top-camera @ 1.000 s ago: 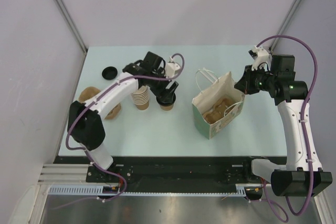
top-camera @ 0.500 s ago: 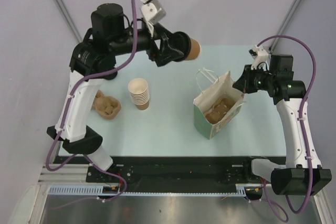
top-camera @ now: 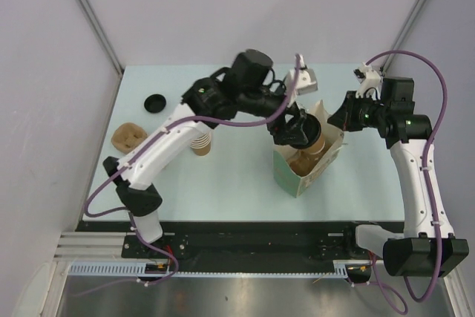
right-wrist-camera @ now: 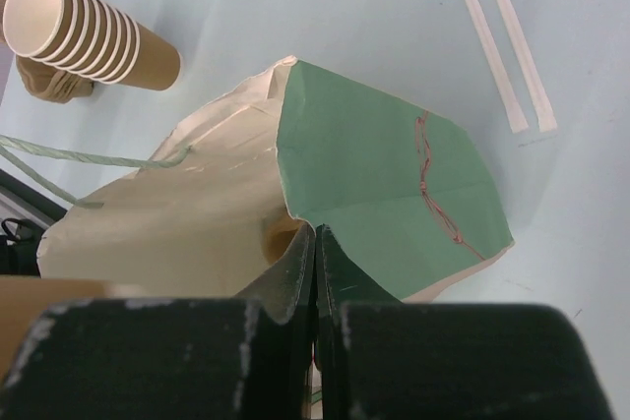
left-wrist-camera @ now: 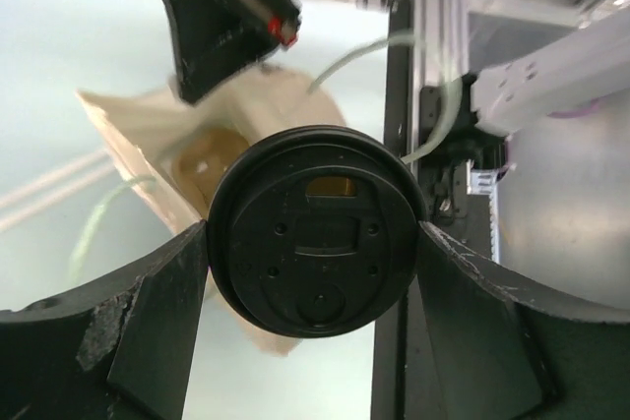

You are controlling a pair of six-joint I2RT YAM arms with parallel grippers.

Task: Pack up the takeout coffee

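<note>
The takeout coffee (left-wrist-camera: 315,233), a brown paper cup (top-camera: 318,143) with a round black lid, is tilted over the open mouth of the paper bag (top-camera: 293,176). My left gripper (top-camera: 304,135) is shut on it, one finger (left-wrist-camera: 148,331) on each side of the lid. The bag stands upright, cream with green sides (right-wrist-camera: 384,174). My right gripper (right-wrist-camera: 316,233) is shut on the bag's far rim (top-camera: 338,120). A brown pulp carrier (top-camera: 303,161) lies inside the bag.
A stack of lidless brown cups (top-camera: 199,145) stands left of the bag, partly under my left arm. A loose black lid (top-camera: 154,102) and a brown pulp carrier (top-camera: 128,136) sit at the far left. Two white strips (right-wrist-camera: 502,36) lie beyond the bag.
My left arm lifted the lidded cup from beside the cup stack, swung it high, then brought it right and down to the bag's mouth. The right gripper kept its hold on the bag.
</note>
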